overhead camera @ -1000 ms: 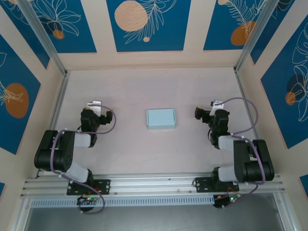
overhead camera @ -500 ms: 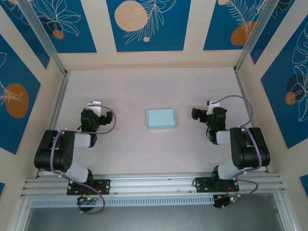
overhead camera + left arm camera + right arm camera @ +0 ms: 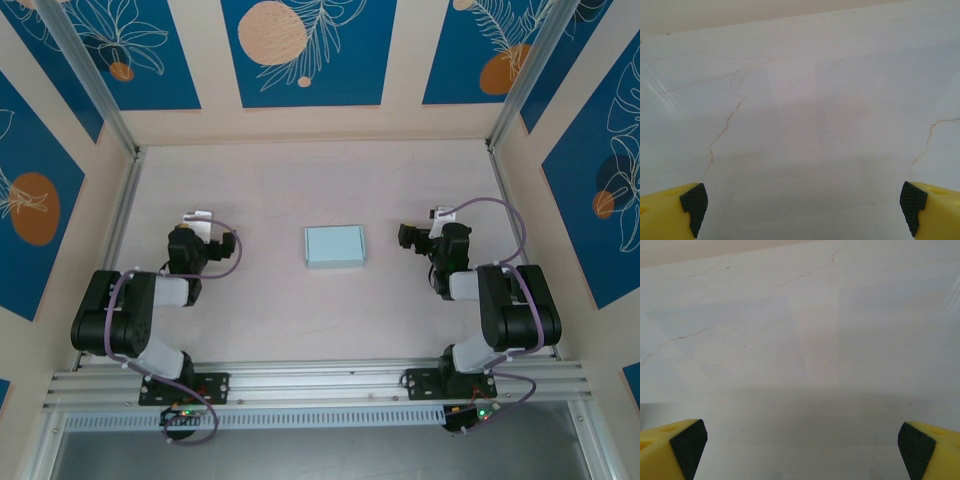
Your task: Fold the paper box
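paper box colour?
Pale light blue, plain; the paper box shows best in the top external view.

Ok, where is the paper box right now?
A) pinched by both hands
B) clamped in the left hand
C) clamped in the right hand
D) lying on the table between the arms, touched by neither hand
D: the paper box lies on the table between the arms, while the left hand and right hand gape open over bare tabletop.

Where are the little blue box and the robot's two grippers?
paper box [image 3: 335, 246], top view, middle of its upper face.
left gripper [image 3: 803, 201], left wrist view, midway between its open fingertips.
right gripper [image 3: 801, 441], right wrist view, midway between its open fingertips.
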